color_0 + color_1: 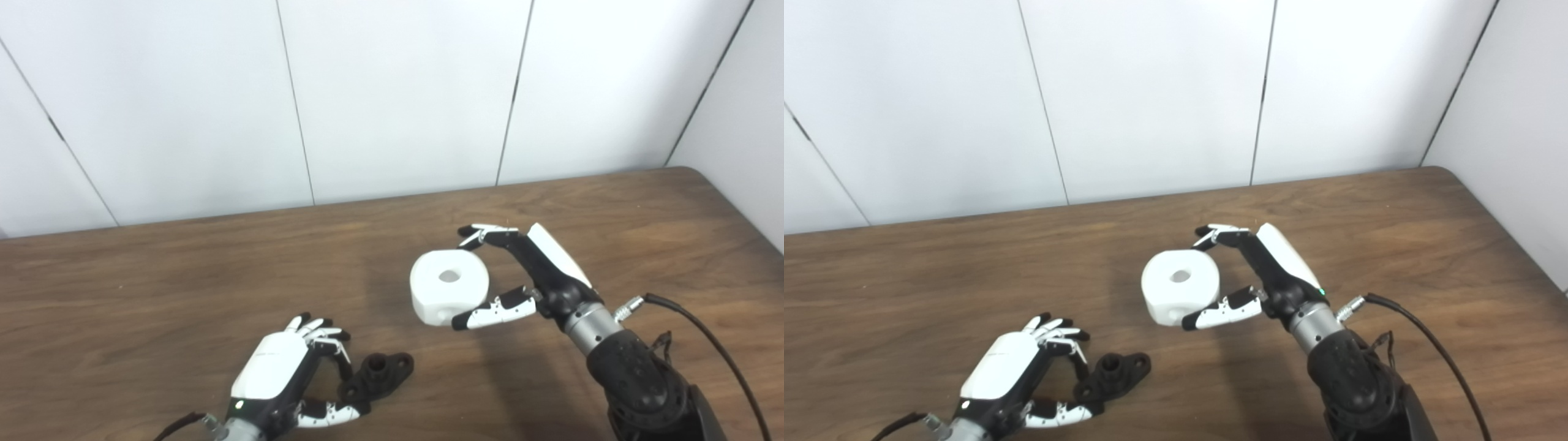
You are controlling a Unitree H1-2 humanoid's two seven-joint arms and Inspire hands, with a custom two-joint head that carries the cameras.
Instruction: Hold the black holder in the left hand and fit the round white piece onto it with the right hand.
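The right hand [527,275] is clamped on the round white piece [449,294], held above the table [184,288]. The left hand [288,373] pinches the black holder [380,373] (low, near the front edge). Next, I'd judge: line up hole over post.

Both views look down from head height, side by side, facing the wooden table [184,275] and white wall [1151,92]; they share nearly the whole scene; the right view sits slightly rightward.
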